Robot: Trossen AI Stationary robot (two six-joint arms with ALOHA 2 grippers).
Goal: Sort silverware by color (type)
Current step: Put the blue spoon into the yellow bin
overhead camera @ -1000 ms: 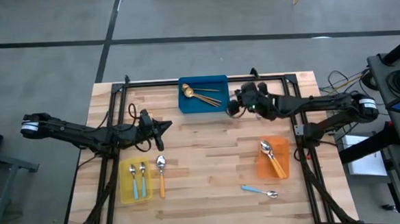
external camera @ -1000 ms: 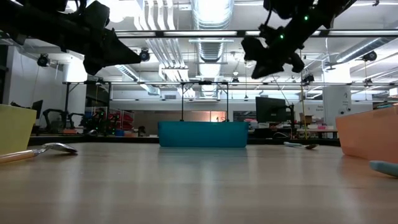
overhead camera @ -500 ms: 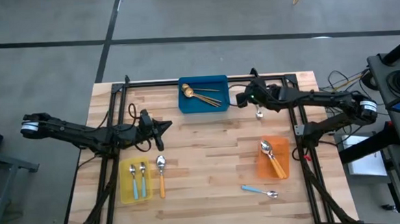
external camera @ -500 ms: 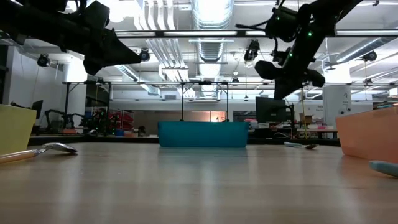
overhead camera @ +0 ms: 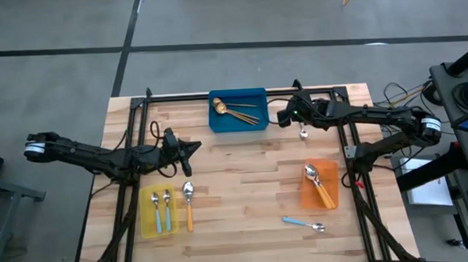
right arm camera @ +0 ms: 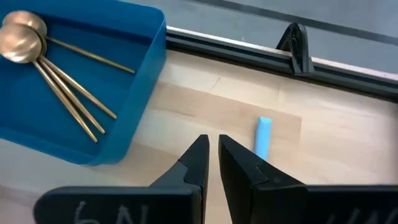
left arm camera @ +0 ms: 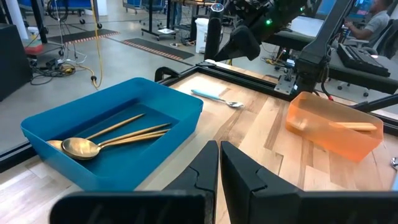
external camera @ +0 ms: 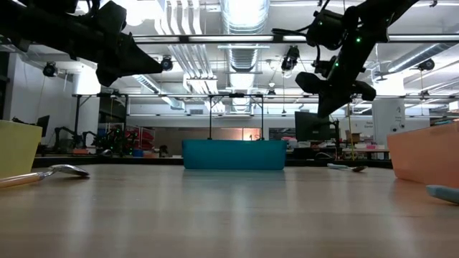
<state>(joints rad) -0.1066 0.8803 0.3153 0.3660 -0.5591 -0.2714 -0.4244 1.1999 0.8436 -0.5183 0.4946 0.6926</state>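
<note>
Light-blue-handled spoon lying on the wood just beside the blue bin, under the right gripper, nearly closed and empty. Risk: descending with so narrow a gap, pushing the handle aside. Left gripper shut, empty, waiting.

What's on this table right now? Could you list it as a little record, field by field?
blue bin: gold spoons inside
yellow bin: two blue spoons inside
orange bin: orange spoons inside
loose spoons: an orange one beside the yellow bin; a blue one below the orange bin; another blue one right of the blue bin
left end effector: shut, empty, above the table's left half
right end effector: nearly shut, empty, beside the blue bin
</note>
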